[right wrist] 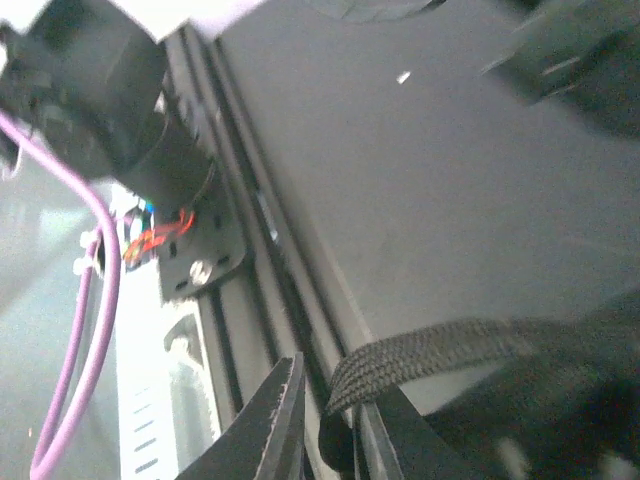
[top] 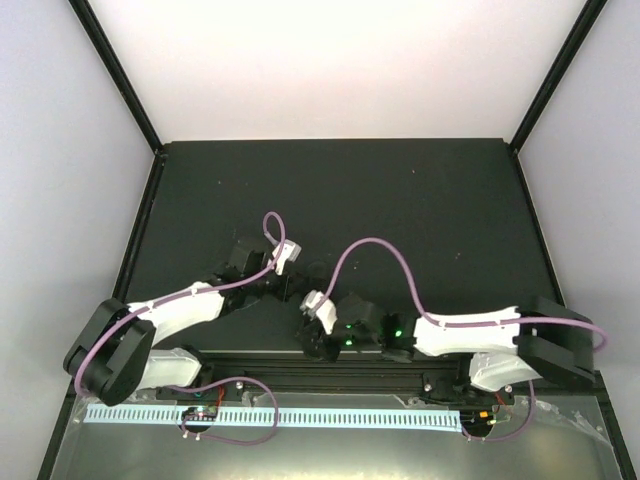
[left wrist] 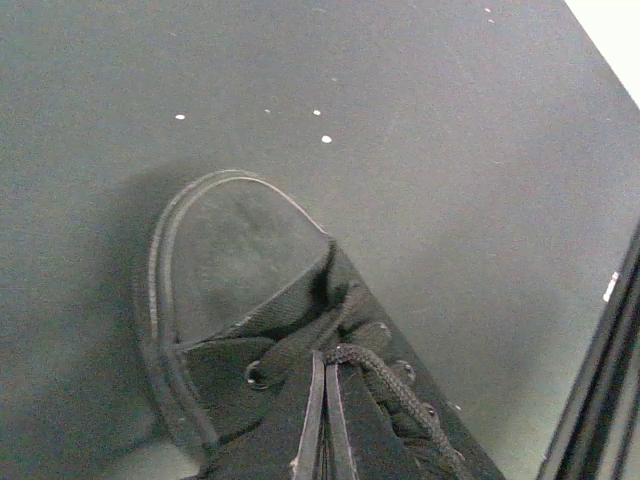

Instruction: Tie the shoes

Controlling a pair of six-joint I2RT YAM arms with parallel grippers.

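Note:
The black shoe (left wrist: pixel 235 260) lies on the black mat, its rounded toe cap towards the far end in the left wrist view. In the top view it barely shows against the mat between the two grippers. My left gripper (left wrist: pixel 326 365) is over the shoe's eyelets with its jaws pressed together, and a braided black lace (left wrist: pixel 400 392) runs off from its tips. In the top view the left gripper (top: pixel 298 280) is just above the right gripper (top: pixel 309 345). My right gripper (right wrist: pixel 325 420) is opening and letting go of a lace (right wrist: pixel 470 345) near the table's front rail.
The black front rail (right wrist: pixel 255 250) with the left arm's base motor (right wrist: pixel 110 90) and its purple cable (right wrist: pixel 95 300) lies just beyond my right fingers. The rail also shows at the right edge of the left wrist view (left wrist: pixel 600 380). Black frame posts stand at the mat's back corners.

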